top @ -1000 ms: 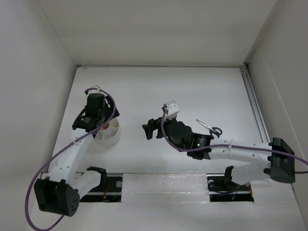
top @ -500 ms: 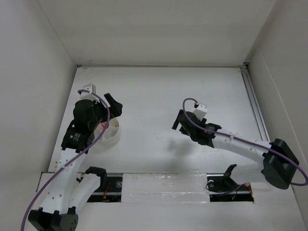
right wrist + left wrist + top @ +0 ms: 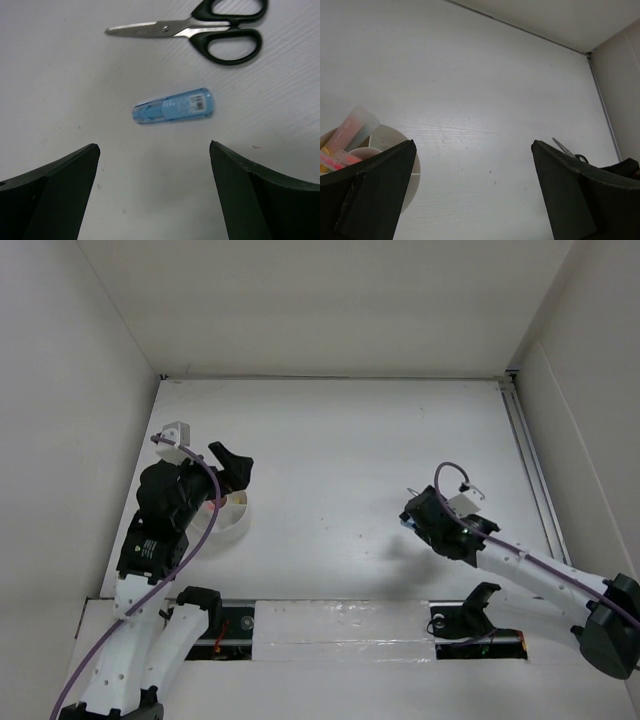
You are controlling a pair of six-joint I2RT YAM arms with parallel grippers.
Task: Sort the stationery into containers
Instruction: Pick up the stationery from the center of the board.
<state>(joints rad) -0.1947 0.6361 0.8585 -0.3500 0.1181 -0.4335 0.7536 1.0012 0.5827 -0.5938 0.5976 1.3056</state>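
Though stubby, translucent blue marker (image 3: 172,106) near black-looped steel scissors (image 3: 200,27)

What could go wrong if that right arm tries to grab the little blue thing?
1. The stubby blue marker lies with its long axis running finger to finger ahead of the open right end effector, so a squeeze would probably catch its ends and could pop it loose.
2. The scissors lie just beyond it; a skidding marker might bump them.
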